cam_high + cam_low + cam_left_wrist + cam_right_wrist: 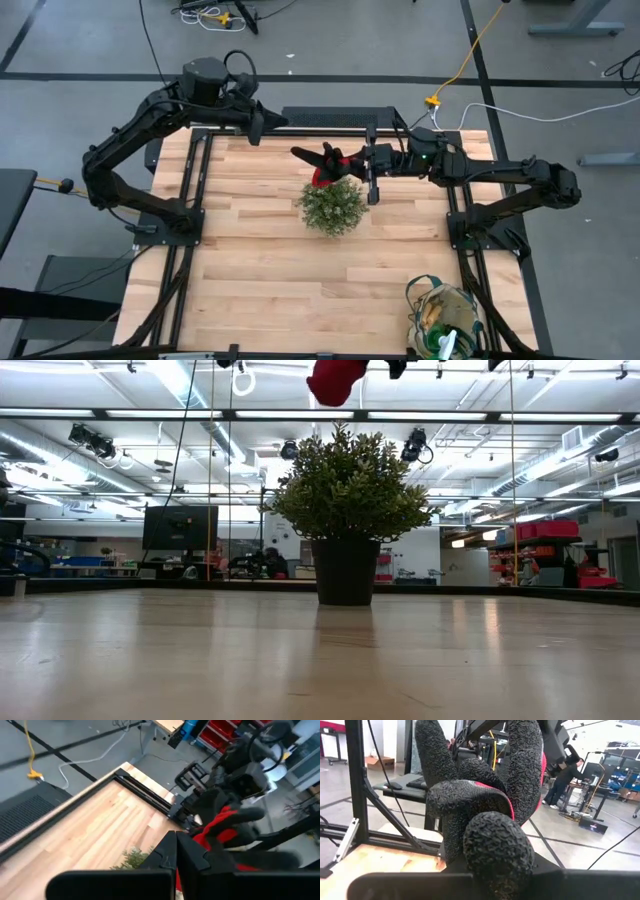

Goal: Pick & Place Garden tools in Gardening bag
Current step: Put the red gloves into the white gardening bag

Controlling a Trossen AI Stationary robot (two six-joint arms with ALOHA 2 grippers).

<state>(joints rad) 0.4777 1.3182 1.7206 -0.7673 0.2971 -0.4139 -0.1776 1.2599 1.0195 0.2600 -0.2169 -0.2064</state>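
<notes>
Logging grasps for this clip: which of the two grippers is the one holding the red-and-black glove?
The right gripper holds the glove above the plant; the left gripper is shut, empty, away from it.

Pretty standard lab space: grey concrete floor (330, 40) with dark tape lines across it, plus a yellow cable (470, 62) and a white cable (540, 112) snaking over it beyond the light wooden table (260, 270). Looking level across the tabletop you get long fluorescent ceiling lights (130, 412), exposed ducting, a dark monitor (180, 527) on a far bench and red storage bins (548, 530) on shelving off to the side. A person (564, 781) in dark clothes stands at a desk way back.
</notes>
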